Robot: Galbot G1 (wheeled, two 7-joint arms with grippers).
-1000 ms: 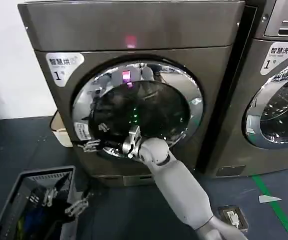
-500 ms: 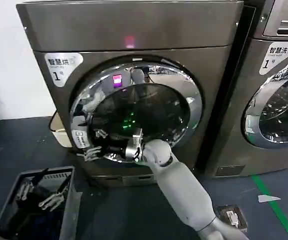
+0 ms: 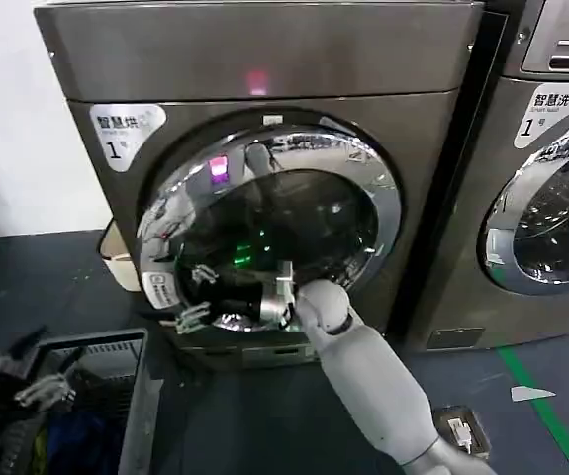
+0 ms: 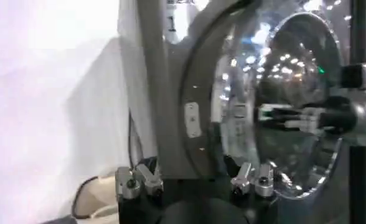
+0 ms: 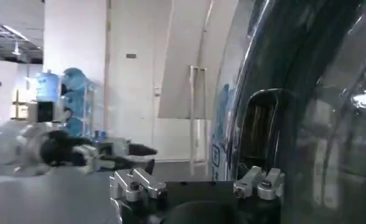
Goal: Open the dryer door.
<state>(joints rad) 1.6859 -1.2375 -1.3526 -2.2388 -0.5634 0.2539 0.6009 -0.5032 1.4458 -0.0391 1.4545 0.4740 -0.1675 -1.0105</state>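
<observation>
Two machines stood side by side on the dark floor [image 3: 254, 416]. The dryer [image 3: 264, 59] filled the middle of the head view, and a second machine [image 3: 551, 168] stood just to its right. The dryer door [image 3: 353, 168], round with a shiny chrome ring and dark glass, was already swung a little away from the front panel on its left side, while its right side stayed close to the body. In the left wrist view a gap was visible between the door edge and the grey front of the dryer.

The right gripper [image 3: 193, 297] reached across the lower part of the door from the right. Its fingers were spread apart at the lower left edge of the door, near a small white label [image 3: 159, 289]. I could not tell if they pressed on the rim or only lay beside it.

The left gripper [image 3: 42, 391] hung low at the left, over a dark basket [image 3: 126, 346] on the floor. Its fingers were also apart and held nothing, well away from the dryer door.
</observation>
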